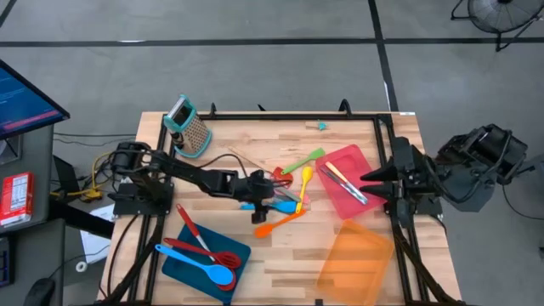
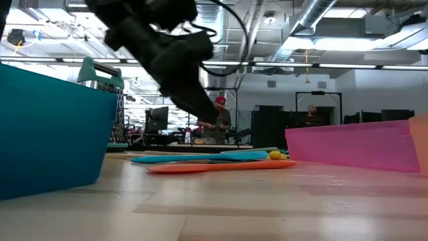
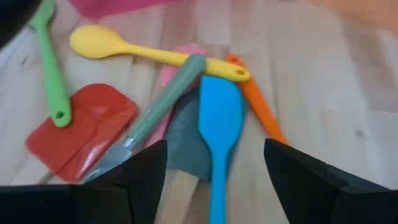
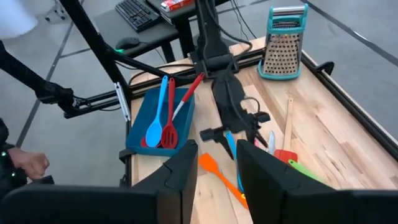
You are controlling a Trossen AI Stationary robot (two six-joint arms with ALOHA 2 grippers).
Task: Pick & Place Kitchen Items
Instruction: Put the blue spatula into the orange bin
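Note:
A pile of kitchen items lies flat at the table's middle: a blue spatula (image 3: pixel 219 118), a yellow spoon (image 3: pixel 124 50), a green utensil (image 3: pixel 50 68), a red spatula (image 3: pixel 81 127), an orange spatula (image 3: pixel 258 106) and a grey-green-handled tool (image 3: pixel 168 99). My left gripper (image 3: pixel 214 180) hangs open just above this pile (image 1: pixel 289 200), slanting down, its fingers on either side of the blue spatula and clear of it. In the low view it (image 2: pixel 204 114) sits above the utensils. My right gripper (image 4: pixel 217 174) stands open and empty, raised over the right side near the pink tray (image 1: pixel 364 157).
A blue tray (image 1: pixel 183 263) at the near left holds red and blue utensils. The pink tray holds two utensils (image 1: pixel 344 183). An orange tray (image 1: pixel 357 259) lies near right. A box grater (image 1: pixel 189 126) stands far left. People (image 2: pixel 217 120) stand in the room behind.

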